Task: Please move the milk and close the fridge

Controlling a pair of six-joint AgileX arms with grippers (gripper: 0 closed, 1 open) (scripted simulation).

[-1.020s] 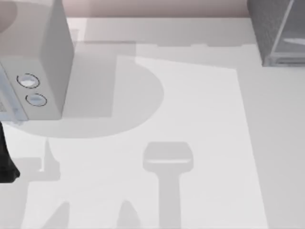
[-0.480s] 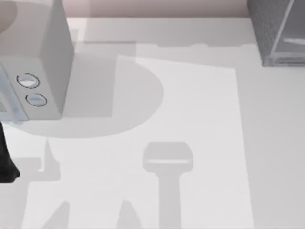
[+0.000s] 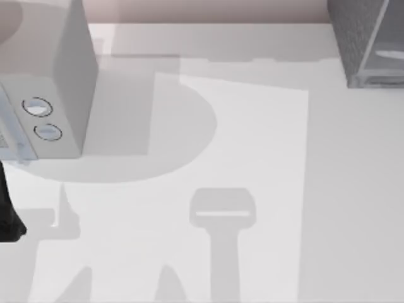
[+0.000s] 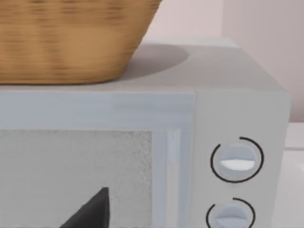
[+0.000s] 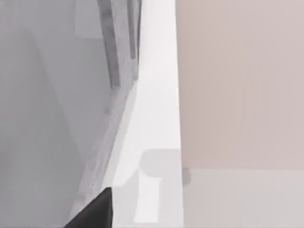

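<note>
The milk is out of view. The fridge (image 3: 361,39), dark grey and speckled, stands at the table's far right corner, with a paler grey panel (image 3: 390,44) beside its speckled side. In the right wrist view a smooth grey fridge panel (image 5: 47,118) and a speckled edge (image 5: 124,42) lie close by, and one dark fingertip (image 5: 95,214) of my right gripper shows. My left arm (image 3: 7,218) is a dark shape at the table's left edge. One dark fingertip (image 4: 92,214) of the left gripper faces the box with dials.
A light grey box with two round dials (image 3: 63,82) stands at the far left of the white table (image 3: 265,145). Its front (image 4: 142,123) shows close up, with a wicker basket (image 4: 61,38) on top. A pale wall (image 5: 237,80) rises behind the table.
The shaded strip along the table's right side has widened leftwards, narrowing the bright patch. The left arm, the box with dials and the fridge have not moved.
</note>
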